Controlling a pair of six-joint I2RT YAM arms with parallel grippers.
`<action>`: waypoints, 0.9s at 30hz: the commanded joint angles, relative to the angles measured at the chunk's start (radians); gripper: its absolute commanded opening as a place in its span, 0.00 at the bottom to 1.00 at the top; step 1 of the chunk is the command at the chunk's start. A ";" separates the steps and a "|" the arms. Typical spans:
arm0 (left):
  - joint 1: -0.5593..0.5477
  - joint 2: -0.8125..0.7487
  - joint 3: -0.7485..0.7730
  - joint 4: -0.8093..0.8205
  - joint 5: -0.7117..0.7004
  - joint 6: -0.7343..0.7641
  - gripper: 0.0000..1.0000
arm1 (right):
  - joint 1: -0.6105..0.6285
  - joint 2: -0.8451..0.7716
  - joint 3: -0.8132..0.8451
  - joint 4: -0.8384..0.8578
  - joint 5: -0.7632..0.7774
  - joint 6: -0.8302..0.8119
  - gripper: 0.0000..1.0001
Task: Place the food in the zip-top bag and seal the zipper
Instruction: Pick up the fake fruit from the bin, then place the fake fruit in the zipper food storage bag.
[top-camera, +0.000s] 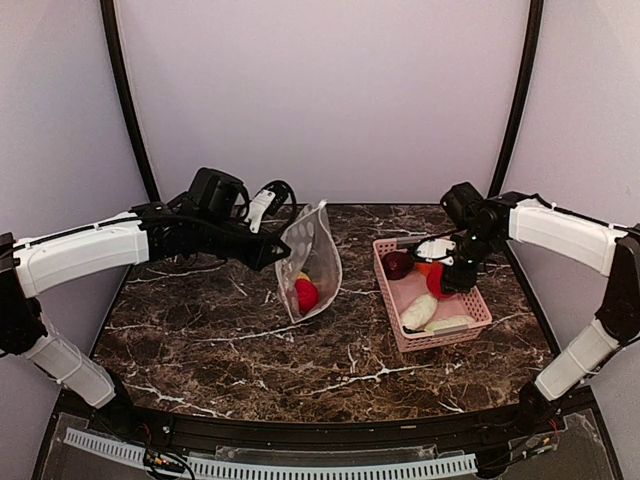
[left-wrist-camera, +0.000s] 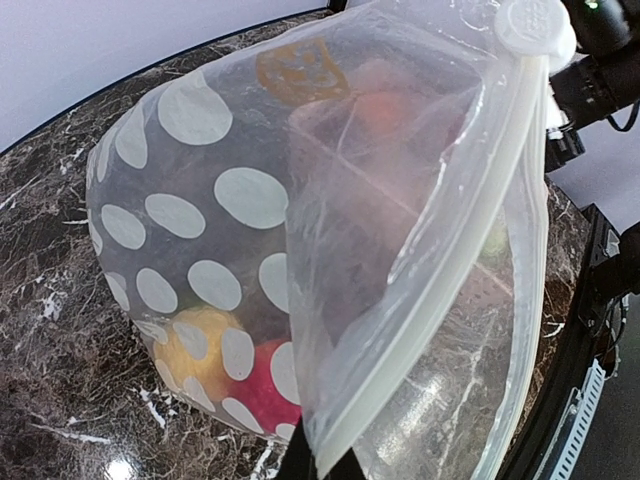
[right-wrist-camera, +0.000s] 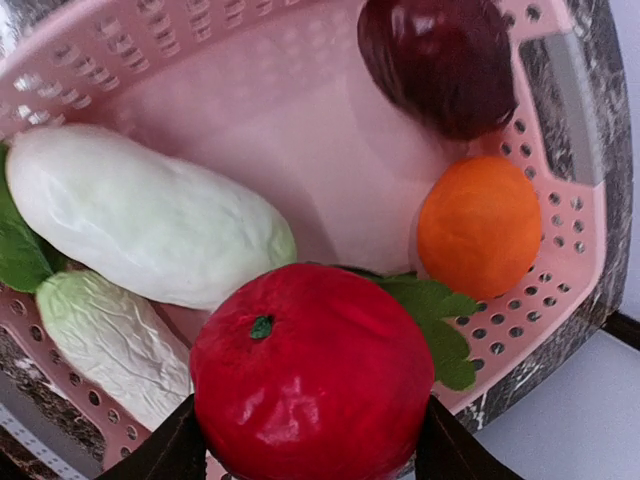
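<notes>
My left gripper (top-camera: 283, 250) (left-wrist-camera: 320, 465) is shut on the mouth edge of the zip-top bag (top-camera: 312, 258) (left-wrist-camera: 300, 200), holding it up off the table with its mouth open. The zipper (left-wrist-camera: 450, 290) runs as a pale strip along that edge. A red fruit (top-camera: 306, 294) (left-wrist-camera: 262, 385) and a yellow one (left-wrist-camera: 190, 350) lie inside. My right gripper (top-camera: 445, 283) (right-wrist-camera: 310, 440) is down in the pink basket (top-camera: 430, 340) (right-wrist-camera: 300, 130), its fingers pressed on both sides of a red fruit (top-camera: 437, 282) (right-wrist-camera: 310, 370). Around it lie an orange (right-wrist-camera: 480, 225), a maroon fruit (top-camera: 397, 264) (right-wrist-camera: 440, 60), a radish (right-wrist-camera: 140, 225) and a cabbage (right-wrist-camera: 110, 340).
The basket stands on the dark marble table (top-camera: 220, 330) at the right, about a hand's width from the bag. Black frame poles (top-camera: 130, 100) rise at the back corners. A white slider tab (left-wrist-camera: 535, 25) sits at the zipper's far end.
</notes>
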 joint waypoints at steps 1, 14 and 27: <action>0.021 -0.032 -0.009 0.010 0.013 -0.013 0.01 | 0.094 -0.065 0.154 -0.109 -0.143 0.042 0.52; 0.057 -0.037 -0.022 0.038 0.042 -0.013 0.01 | 0.241 0.177 0.781 -0.241 -0.745 0.100 0.52; 0.102 -0.061 -0.033 0.077 0.106 -0.041 0.01 | 0.427 0.415 1.030 -0.287 -0.832 0.134 0.52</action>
